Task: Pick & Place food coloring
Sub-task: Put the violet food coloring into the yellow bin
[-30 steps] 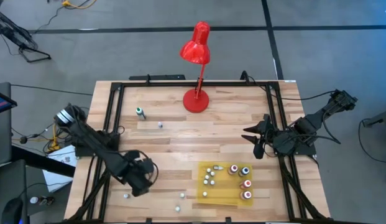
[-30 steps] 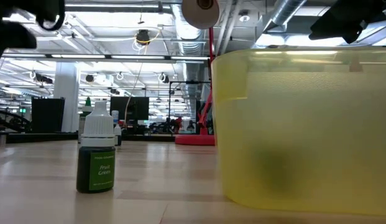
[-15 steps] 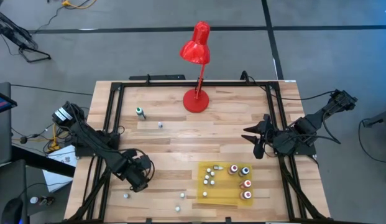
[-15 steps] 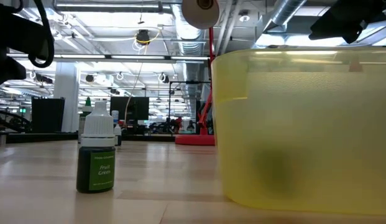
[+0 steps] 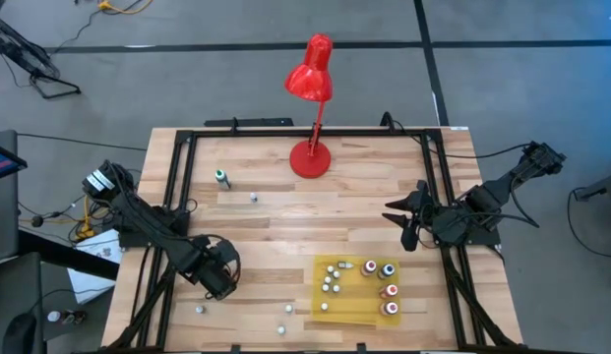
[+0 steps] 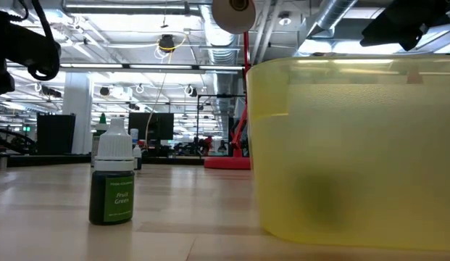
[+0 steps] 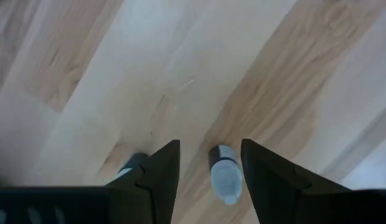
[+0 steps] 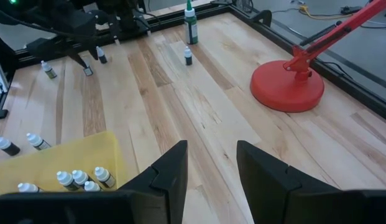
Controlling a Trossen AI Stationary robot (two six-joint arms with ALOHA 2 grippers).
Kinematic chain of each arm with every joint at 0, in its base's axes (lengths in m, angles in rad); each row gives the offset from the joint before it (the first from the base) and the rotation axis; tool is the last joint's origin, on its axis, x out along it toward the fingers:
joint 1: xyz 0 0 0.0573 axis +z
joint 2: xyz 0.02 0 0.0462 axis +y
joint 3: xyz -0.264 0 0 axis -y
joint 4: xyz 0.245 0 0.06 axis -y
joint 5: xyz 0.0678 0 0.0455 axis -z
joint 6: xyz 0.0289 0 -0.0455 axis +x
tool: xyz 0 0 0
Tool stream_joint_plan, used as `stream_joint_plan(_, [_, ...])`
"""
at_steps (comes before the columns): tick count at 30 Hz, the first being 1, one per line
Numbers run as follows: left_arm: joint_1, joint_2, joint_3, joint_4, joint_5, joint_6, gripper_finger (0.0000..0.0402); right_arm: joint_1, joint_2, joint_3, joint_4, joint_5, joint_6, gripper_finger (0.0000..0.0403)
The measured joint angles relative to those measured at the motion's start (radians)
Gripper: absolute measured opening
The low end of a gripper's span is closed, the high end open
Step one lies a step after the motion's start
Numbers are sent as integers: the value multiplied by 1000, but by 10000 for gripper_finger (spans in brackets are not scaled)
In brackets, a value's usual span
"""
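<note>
The left gripper hangs low over the wooden table, to the left of the yellow tray. In the left wrist view its two fingers stand apart, and a small bottle with a pale cap stands upright on the wood between them; the fingers do not touch it. A second small bottle shows partly behind one finger.

Most of the food coloring is inside the yellow tray: a group of white-capped bottles in its left half and four bottles with colored tops in its right half. Some loose bottles stand on the table left of the tray. A green bottle stands upright far from the tray, left of the red lamp.

The right gripper waits above the table, beyond the tray's right end, with its fingers apart and nothing between them.
</note>
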Motion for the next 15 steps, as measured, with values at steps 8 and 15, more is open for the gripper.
stream_joint_plan(8, [-22,0,0,1,100,-9,172,0,0,0,0,0,0,129])
stream_joint_plan(15, [-34,0,0,5,83,-13,136,0,0,0,0,0,0,129])
